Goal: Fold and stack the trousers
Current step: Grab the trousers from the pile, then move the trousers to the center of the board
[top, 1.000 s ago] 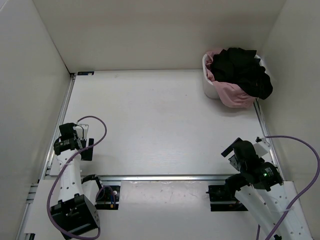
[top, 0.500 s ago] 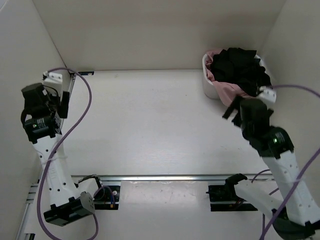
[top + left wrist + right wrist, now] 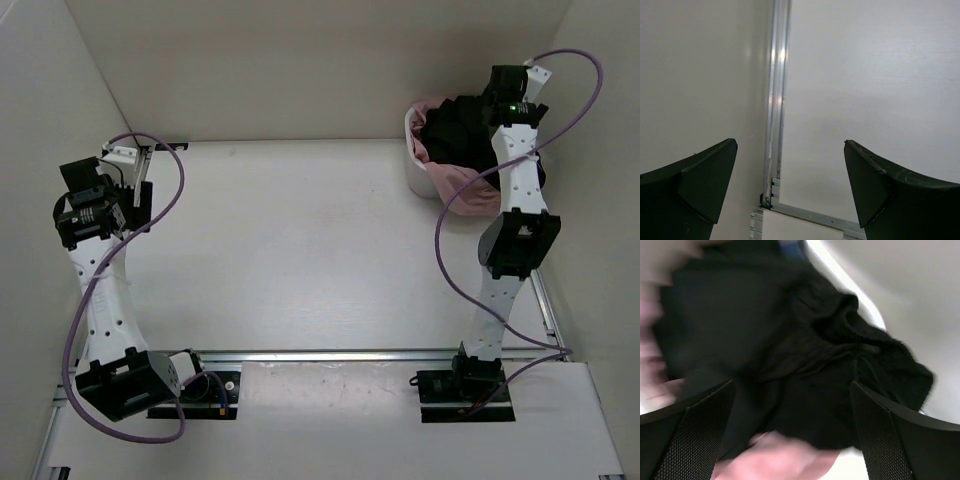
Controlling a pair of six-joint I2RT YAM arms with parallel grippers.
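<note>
Where the trousers (image 3: pixel 790 350) are: bunched on the pink garment (image 3: pixel 468 192) in the white basket (image 3: pixel 416 172), far right corner.
My right gripper (image 3: pixel 790 437): wide open, empty, just above them.
My left gripper (image 3: pixel 790 190): wide open, empty, by the left wall (image 3: pixel 700 75).
Feel, I think: soft, floppy, light.
Best grab, I think: the thick fold on top.

Overhead plus close right-wrist: shared trousers (image 3: pixel 460 130)

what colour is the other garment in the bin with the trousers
The garment is pink, clearest in the top external view.
</note>
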